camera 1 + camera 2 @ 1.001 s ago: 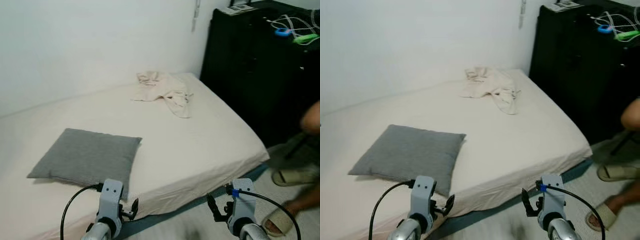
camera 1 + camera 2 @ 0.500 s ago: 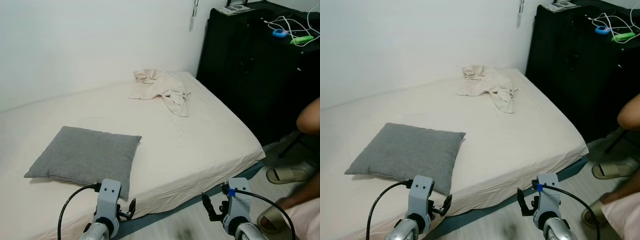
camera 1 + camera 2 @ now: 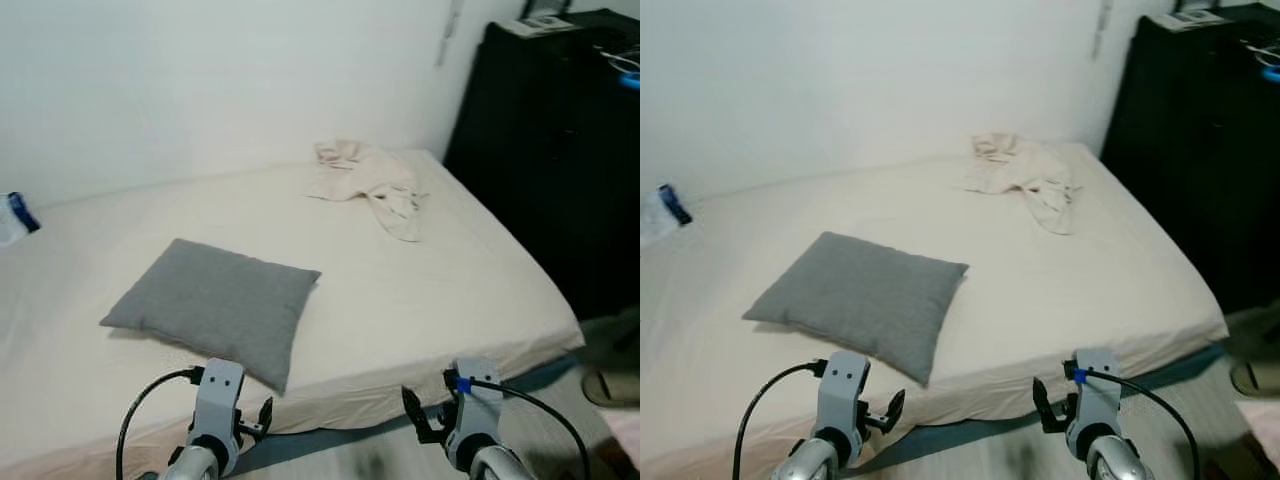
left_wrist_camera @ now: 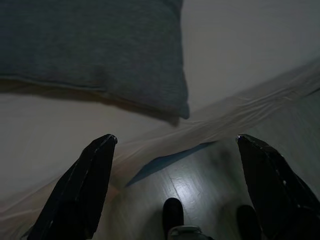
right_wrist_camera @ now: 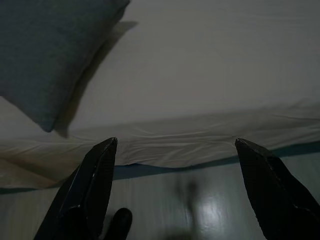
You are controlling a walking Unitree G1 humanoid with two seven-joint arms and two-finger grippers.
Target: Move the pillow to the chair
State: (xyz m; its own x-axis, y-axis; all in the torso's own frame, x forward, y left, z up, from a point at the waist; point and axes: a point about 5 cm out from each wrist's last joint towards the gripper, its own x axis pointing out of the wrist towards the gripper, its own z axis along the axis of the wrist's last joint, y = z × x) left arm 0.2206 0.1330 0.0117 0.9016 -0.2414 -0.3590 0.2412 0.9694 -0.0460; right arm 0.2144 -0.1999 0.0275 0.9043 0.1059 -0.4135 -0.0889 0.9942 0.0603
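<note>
A grey square pillow (image 3: 215,305) lies flat on the cream-sheeted bed (image 3: 420,290), near its front edge and left of centre. My left gripper (image 3: 262,418) hangs low in front of the bed edge, just below the pillow's near corner (image 4: 175,102), and it is open and empty. My right gripper (image 3: 415,420) is at the same height, further right, over the floor by the bed edge. It is open too, and in its wrist view the pillow (image 5: 45,55) sits off to one side.
A crumpled beige cloth (image 3: 370,185) lies at the far side of the bed. A tall black cabinet (image 3: 560,150) stands to the right. A person's sandalled foot (image 3: 612,385) is on the floor at the right edge. A small blue-and-white item (image 3: 12,215) sits far left.
The whole picture has shifted right, so the camera has turned left. The person's leg has mostly left the picture. The pillow keeps its place, but both grippers have moved a little to the left.
</note>
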